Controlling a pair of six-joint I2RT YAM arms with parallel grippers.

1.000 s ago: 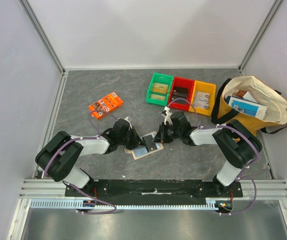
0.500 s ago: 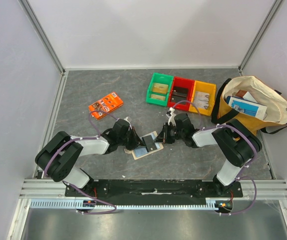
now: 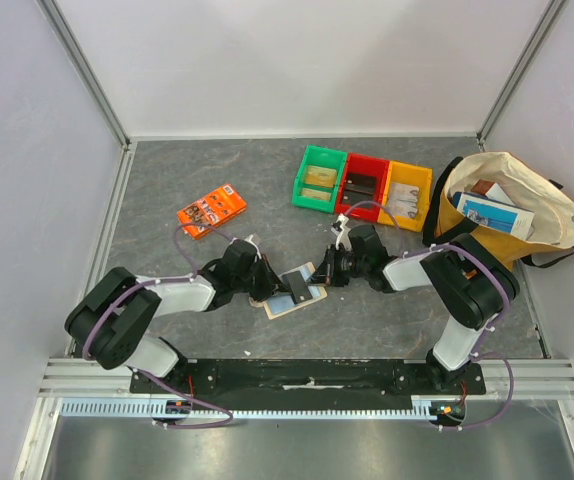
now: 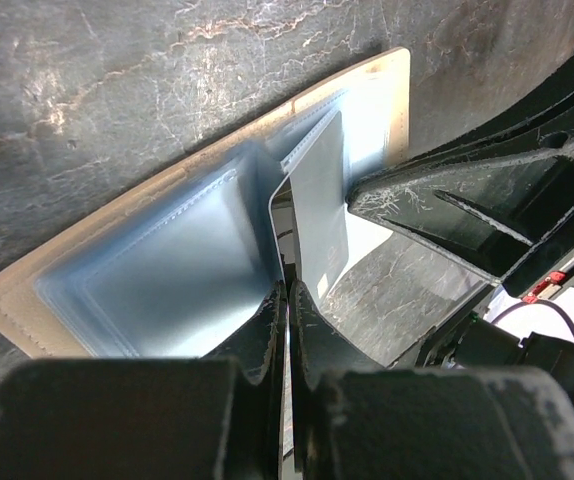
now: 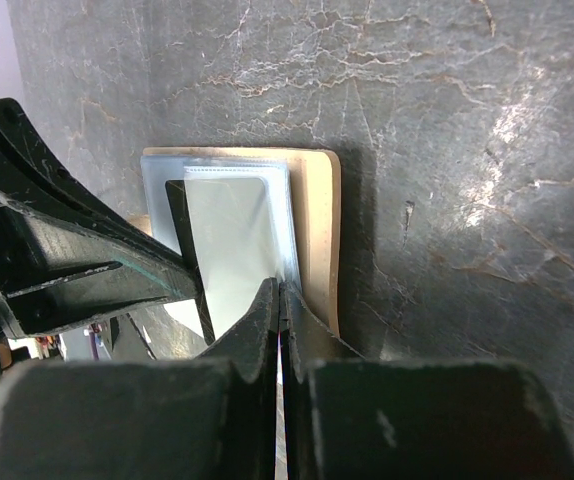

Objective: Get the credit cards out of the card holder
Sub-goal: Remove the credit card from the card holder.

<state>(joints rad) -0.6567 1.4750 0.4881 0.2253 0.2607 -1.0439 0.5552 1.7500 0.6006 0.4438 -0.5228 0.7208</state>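
The beige card holder point(image 3: 289, 306) lies open on the grey table between my two grippers, its clear sleeves facing up. In the left wrist view its tan rim point(image 4: 392, 90) frames the sleeves. A dark-edged credit card point(image 3: 296, 283) stands tilted up out of it, with a grey-blue face point(image 4: 317, 200). My left gripper point(image 3: 270, 288) is shut on that card's lower edge point(image 4: 287, 290). My right gripper point(image 3: 319, 275) is shut on the thin edge of a sleeve point(image 5: 280, 288), next to the tan cover point(image 5: 317, 220). A whitish card face point(image 5: 229, 240) shows there.
An orange packet point(image 3: 211, 209) lies to the back left. Green point(image 3: 319, 178), red point(image 3: 362, 185) and yellow point(image 3: 407, 193) bins stand behind the grippers. A cream tote bag point(image 3: 502, 205) with items sits at the right. Grey walls enclose the table.
My right gripper has drawn slightly to the right, and the dark-edged card now stands a little more upright. The left arm has shifted only slightly.
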